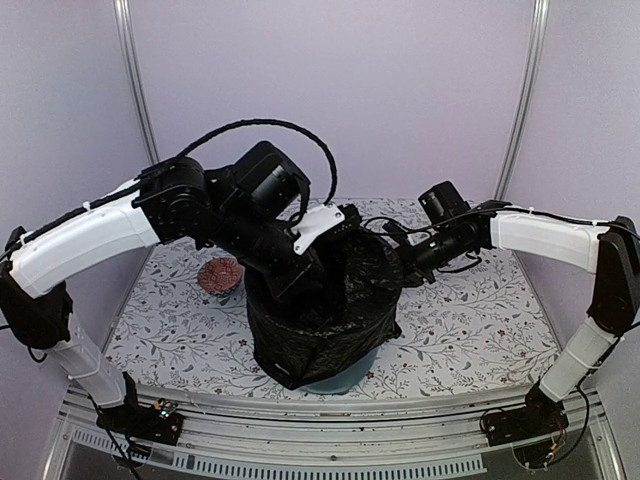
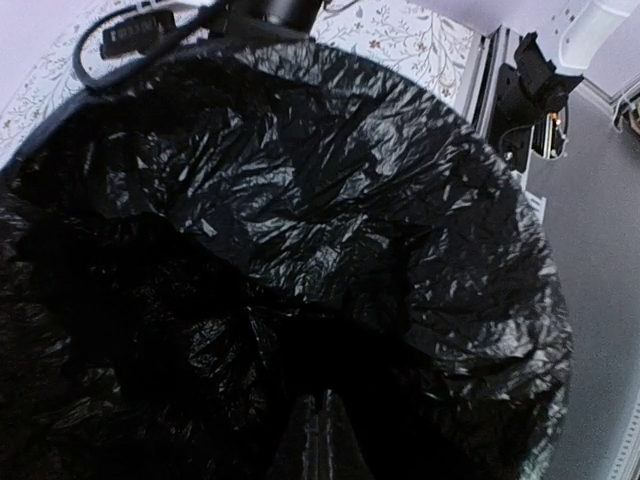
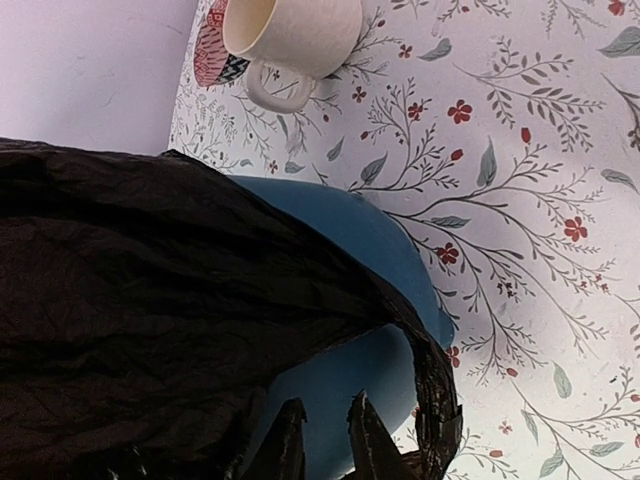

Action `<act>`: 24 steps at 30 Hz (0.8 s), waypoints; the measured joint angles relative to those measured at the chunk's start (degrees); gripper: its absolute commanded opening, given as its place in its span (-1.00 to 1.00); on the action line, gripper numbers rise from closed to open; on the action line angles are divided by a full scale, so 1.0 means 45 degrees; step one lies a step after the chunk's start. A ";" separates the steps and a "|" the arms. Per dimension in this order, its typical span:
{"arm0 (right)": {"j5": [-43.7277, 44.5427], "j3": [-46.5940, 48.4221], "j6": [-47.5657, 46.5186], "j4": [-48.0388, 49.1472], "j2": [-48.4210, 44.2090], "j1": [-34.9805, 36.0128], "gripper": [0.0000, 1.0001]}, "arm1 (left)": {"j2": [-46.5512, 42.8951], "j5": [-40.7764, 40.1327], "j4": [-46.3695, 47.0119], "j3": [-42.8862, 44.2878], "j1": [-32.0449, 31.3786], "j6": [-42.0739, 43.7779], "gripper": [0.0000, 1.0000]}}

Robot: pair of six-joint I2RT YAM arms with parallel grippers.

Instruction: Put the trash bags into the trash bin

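The black trash bag (image 1: 320,310) is draped over the teal trash bin (image 1: 345,380) at the table's middle, and only the bin's bottom edge shows. My left gripper (image 2: 320,430) is down inside the bag with its fingers pressed together; glossy black plastic (image 2: 330,200) surrounds it. In the top view its fingers are hidden in the bag. My right gripper (image 3: 328,435) is at the bag's right side (image 1: 398,248), with its jaws slightly apart against the bin's blue wall (image 3: 385,250). The bag's edge (image 3: 440,390) hangs just beside its right finger.
A cream mug (image 3: 290,35) lies on the floral tablecloth (image 3: 520,200) beyond the bin. A red patterned bowl (image 1: 220,275) is next to it, left of the bin. The table's near edge is a metal rail (image 1: 330,440).
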 measured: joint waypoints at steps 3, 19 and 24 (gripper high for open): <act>0.0092 -0.0505 -0.0029 0.0063 -0.0364 -0.0364 -0.54 | 0.0486 -0.0257 -0.0029 -0.0233 -0.0073 0.0000 -1.00; 0.0471 -0.2093 -0.0131 -0.0015 -0.1787 -0.1715 -0.52 | 0.2565 -0.0393 0.0087 -0.1923 -0.0058 0.0121 -1.00; 0.0481 -0.2336 -0.0165 -0.0019 -0.1797 -0.1768 -0.52 | 0.3356 -0.0219 0.0457 -0.1943 0.0005 0.0219 -1.00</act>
